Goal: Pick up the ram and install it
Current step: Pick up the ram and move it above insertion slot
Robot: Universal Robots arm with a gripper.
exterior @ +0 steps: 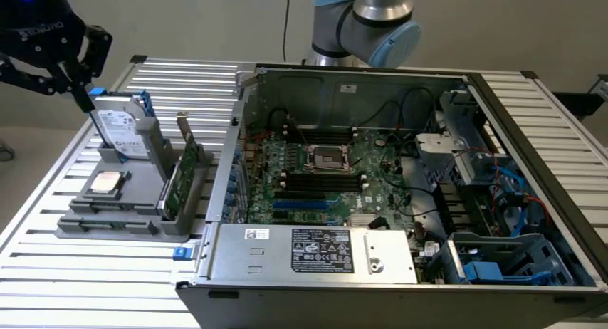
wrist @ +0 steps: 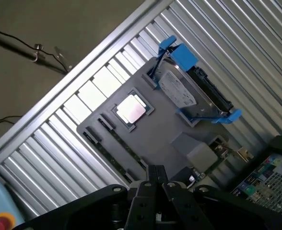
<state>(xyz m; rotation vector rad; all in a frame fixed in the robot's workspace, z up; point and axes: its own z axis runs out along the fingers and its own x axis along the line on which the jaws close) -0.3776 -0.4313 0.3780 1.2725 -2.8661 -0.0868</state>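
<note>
Robot claw hovers empty above the parts holder beside an open computer

We see the gripper (exterior: 82, 94), its fingers pressed together on nothing, poised over the grey holder (exterior: 142, 190). The ram (exterior: 107, 222) appears to sit edge-up in the holder's long front slot, untouched, to the exterior view's left of the computer case (exterior: 285, 254) on the slatted table (exterior: 85, 272).
</note>
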